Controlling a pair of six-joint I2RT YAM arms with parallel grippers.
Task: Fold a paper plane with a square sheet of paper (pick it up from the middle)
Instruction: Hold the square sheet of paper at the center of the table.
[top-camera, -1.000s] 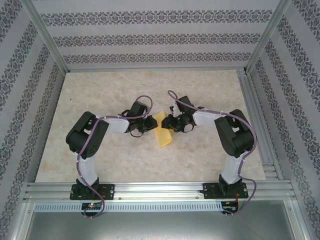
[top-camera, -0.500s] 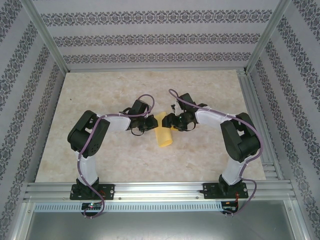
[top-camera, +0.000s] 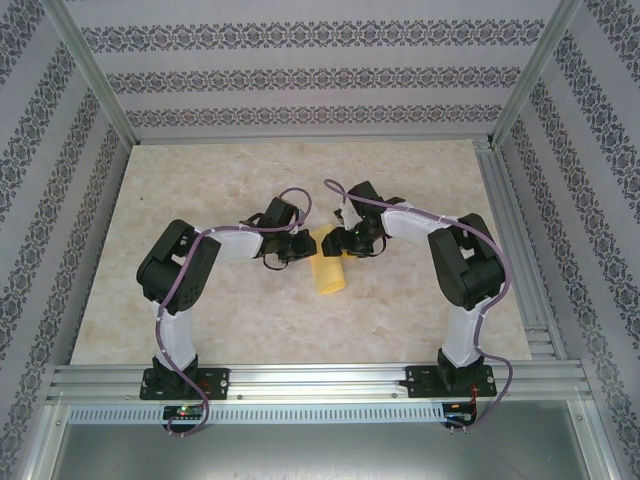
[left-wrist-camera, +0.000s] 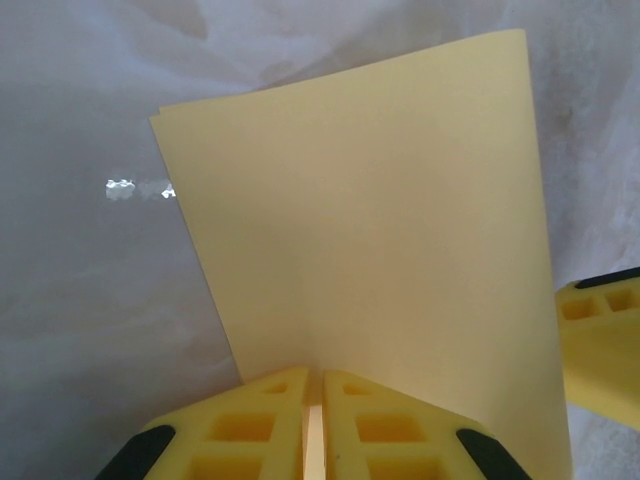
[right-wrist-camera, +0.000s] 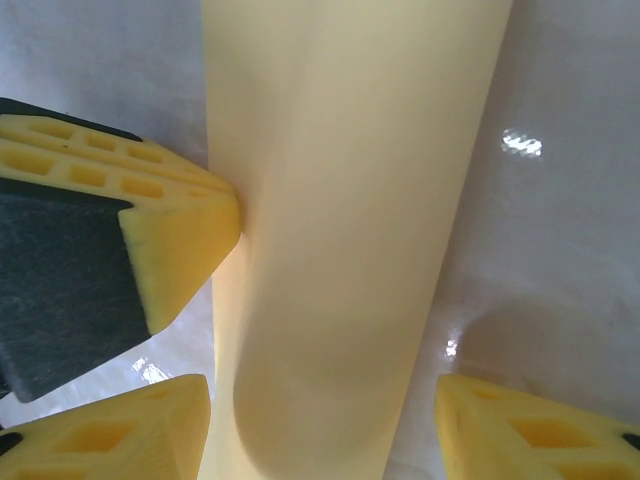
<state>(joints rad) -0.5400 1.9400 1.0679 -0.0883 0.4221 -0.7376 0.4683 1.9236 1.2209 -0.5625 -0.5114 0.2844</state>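
A thin yellow folded paper sheet sits at the centre of the pale marbled desk. The left claw, at its 10 o'clock, pinches its edge. The right claw, at 2 o'clock, stands spread astride it.

Matt yellow paper sheet, glossy marbled table, metal frame

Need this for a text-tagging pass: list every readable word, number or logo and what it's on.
None readable.
The yellow paper is plain; the left gripper and right gripper carry no markings.
The walls show ornament, not letters.
The small boards at the arm bases are too small to read.
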